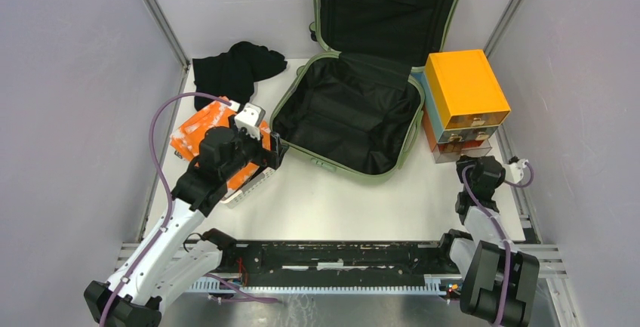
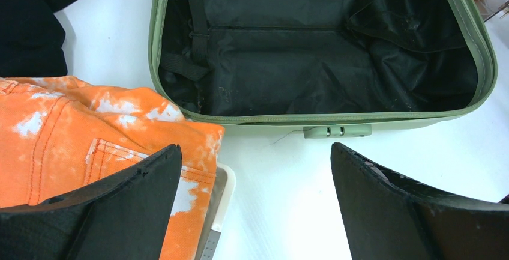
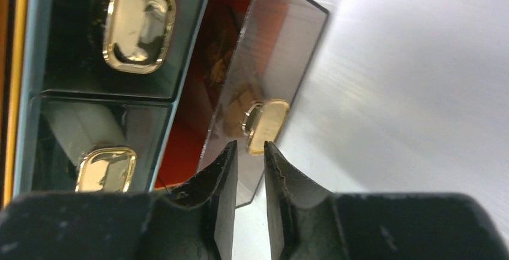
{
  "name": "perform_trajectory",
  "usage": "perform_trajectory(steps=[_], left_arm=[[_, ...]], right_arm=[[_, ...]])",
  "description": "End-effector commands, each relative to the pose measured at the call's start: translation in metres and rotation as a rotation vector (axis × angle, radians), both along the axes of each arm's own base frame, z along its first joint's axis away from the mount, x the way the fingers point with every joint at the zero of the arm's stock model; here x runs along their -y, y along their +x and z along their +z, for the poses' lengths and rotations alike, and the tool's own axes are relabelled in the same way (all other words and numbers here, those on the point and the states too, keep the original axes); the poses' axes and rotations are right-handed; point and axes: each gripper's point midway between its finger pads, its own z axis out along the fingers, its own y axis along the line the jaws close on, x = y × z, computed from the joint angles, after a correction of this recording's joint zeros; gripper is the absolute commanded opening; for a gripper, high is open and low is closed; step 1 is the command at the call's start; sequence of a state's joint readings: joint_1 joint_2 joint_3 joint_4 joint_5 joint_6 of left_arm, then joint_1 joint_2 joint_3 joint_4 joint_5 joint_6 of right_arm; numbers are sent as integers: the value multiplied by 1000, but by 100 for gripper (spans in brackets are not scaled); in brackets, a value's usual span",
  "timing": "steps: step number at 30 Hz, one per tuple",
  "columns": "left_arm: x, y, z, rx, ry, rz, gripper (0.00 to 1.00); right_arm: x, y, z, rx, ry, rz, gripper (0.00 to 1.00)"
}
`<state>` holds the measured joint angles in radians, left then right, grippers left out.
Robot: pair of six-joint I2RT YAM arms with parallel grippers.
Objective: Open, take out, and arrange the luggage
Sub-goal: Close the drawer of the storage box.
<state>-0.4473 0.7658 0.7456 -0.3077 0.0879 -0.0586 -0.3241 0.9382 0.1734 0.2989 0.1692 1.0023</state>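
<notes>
Spotted: sage-green hard-shell suitcase lying open on the white counter, lid upright behind. Hovering with left jaws spread wide over orange bleach-splashed jeans; moving with right jaws barely parted at the gold knob of a smoky clear drawer (ajar). Stay centred, move straight, no twisting.

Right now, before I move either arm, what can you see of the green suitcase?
The luggage is a sage-green hard-shell case with rounded corners, a zip edge and black fabric lining. It lies open on the white table, base flat, lid raised at the back. Both halves look empty. A small lock sits on its near rim. The orange drawer box stands against its right side; an orange garment reaches its left front corner.
</notes>
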Motion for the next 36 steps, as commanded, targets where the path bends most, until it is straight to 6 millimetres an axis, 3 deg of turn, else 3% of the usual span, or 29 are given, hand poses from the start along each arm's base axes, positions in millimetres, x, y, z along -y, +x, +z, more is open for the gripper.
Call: perform_trajectory(steps=[1, 15, 22, 30, 36], left_arm=[[1, 2, 6, 47, 28, -21, 98], [-1, 4, 6, 47, 34, -11, 98], [-2, 4, 7, 50, 35, -6, 98], [-2, 4, 6, 48, 35, -9, 98], [-1, 4, 6, 49, 33, -9, 98]], right_arm=[[-4, 20, 31, 167, -65, 75, 29], [0, 30, 39, 220, -58, 59, 43], [-7, 39, 37, 183, -12, 110, 44], [-4, 21, 44, 197, -90, 93, 45], [-8, 7, 37, 194, -83, 84, 45]])
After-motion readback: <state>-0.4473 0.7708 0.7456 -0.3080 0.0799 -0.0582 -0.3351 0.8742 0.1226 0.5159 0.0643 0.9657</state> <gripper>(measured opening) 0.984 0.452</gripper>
